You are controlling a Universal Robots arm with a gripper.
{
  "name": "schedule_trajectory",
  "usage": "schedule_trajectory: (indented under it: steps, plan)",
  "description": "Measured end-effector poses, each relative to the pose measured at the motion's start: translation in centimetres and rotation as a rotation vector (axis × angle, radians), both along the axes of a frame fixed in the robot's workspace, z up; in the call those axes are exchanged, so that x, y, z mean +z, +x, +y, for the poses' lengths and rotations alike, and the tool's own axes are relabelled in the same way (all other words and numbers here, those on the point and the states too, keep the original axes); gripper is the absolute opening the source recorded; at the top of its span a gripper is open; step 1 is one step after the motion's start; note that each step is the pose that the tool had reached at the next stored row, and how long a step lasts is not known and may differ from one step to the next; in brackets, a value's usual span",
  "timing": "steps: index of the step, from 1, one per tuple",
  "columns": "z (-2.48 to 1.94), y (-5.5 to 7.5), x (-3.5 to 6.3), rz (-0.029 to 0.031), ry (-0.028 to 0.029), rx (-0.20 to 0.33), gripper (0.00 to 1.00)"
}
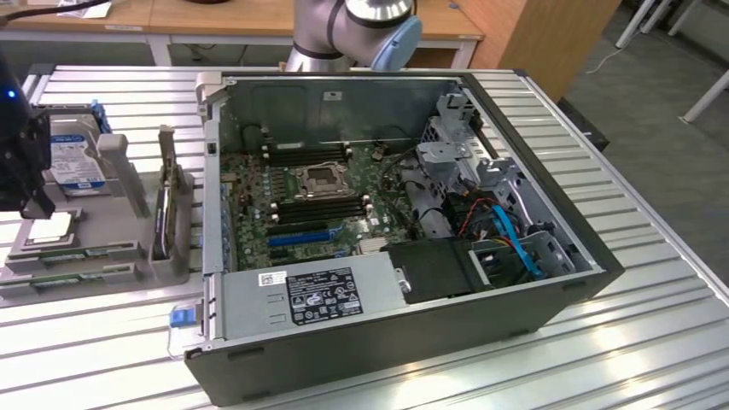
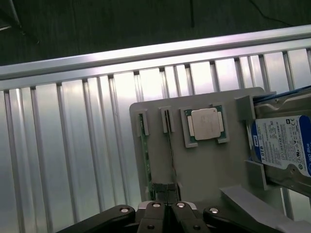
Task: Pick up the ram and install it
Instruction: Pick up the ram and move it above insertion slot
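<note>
The ram [image 2: 145, 155] is a thin green stick standing on edge in a slot of the grey parts holder [image 2: 204, 170], two slots over from a CPU [image 2: 205, 124]. In the exterior view the green ram [image 1: 82, 254] lies along the holder's near side at that view's left. My gripper [image 2: 167, 208] hangs above the holder near the ram's end, fingers pressed together and holding nothing. From outside, the gripper [image 1: 34, 207] shows as a dark body over the holder. The black memory slots [image 1: 324, 203] lie inside the open computer case [image 1: 547, 282].
A blue-labelled hard drive [image 2: 282, 145] stands in the holder beside the CPU. An upright card [image 1: 171, 213] sits in a slot of the holder, at the end near the case wall. The arm's base [image 1: 341, 34] rises behind the case. The slatted metal table [image 1: 638, 342] extends to the exterior view's right.
</note>
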State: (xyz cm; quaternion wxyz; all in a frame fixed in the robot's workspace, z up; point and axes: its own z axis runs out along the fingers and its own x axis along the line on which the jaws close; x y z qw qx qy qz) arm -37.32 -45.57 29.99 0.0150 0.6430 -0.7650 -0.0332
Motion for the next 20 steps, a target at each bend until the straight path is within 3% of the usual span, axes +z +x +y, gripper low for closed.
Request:
schedule_trajectory:
  steps: [7,20]
  plan:
    - [-0.45,0.0,-1.27,0.0001,0.0,0.0,0.11]
    - [-2.22,0.0,-3.64,0.0,0.0001,0.001,0.11]
